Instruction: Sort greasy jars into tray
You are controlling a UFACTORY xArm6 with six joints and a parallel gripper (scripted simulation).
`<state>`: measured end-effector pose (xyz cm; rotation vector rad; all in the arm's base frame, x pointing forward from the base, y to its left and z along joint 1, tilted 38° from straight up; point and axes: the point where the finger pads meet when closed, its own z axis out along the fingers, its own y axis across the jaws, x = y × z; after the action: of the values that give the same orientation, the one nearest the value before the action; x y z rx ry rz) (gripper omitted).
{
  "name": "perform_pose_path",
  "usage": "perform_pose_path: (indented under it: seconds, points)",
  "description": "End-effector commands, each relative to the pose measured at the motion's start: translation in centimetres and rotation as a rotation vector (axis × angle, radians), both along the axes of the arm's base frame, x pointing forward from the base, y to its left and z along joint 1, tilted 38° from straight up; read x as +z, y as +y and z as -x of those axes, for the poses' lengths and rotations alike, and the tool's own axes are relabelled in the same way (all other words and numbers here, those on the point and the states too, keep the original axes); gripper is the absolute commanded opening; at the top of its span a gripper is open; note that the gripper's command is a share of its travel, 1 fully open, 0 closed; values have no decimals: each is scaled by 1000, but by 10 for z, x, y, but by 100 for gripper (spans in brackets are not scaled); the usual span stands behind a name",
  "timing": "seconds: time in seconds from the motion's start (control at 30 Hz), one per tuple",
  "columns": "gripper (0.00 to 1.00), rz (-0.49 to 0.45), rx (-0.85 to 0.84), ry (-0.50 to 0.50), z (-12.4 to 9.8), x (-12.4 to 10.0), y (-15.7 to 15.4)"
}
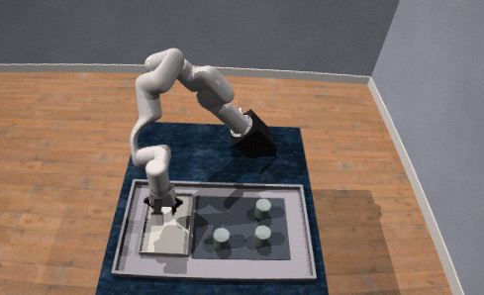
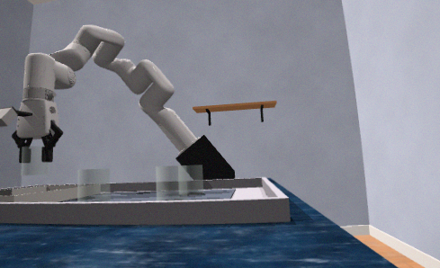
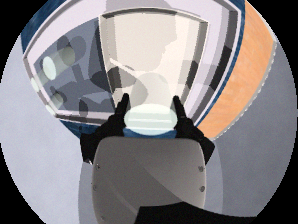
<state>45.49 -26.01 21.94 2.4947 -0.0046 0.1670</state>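
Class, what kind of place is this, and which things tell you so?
Probably a robot test room: an arm on a black base, bare grey walls, and glass jars set out on a mat.

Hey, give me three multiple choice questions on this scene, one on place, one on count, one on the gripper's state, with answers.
1. Where is the tray?
A) On the floor
B) Beside the mat
C) On the wall shelf

2. How many jars stand on the mat?
A) One
B) Five
C) Three

3. How is the gripper?
A) Shut on a jar
B) Open and holding nothing
C) Shut on the tray's rim

1 B: the top view shows them side by side.
2 C: three jars show there from above.
3 A: a jar hangs between its fingers.
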Motion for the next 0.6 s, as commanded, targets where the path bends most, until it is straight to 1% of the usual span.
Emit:
perform_pose_path:
  seconds: [0.0,0.2,0.33,0.57]
  points:
    - [0,2,1,-3,-3,-11,-9]
    - [0,2,1,-3,-5,-23,-19]
    - [0,2,1,-3,-6,-27,-22]
    - [0,2,1,-3,-6,-27,-22]
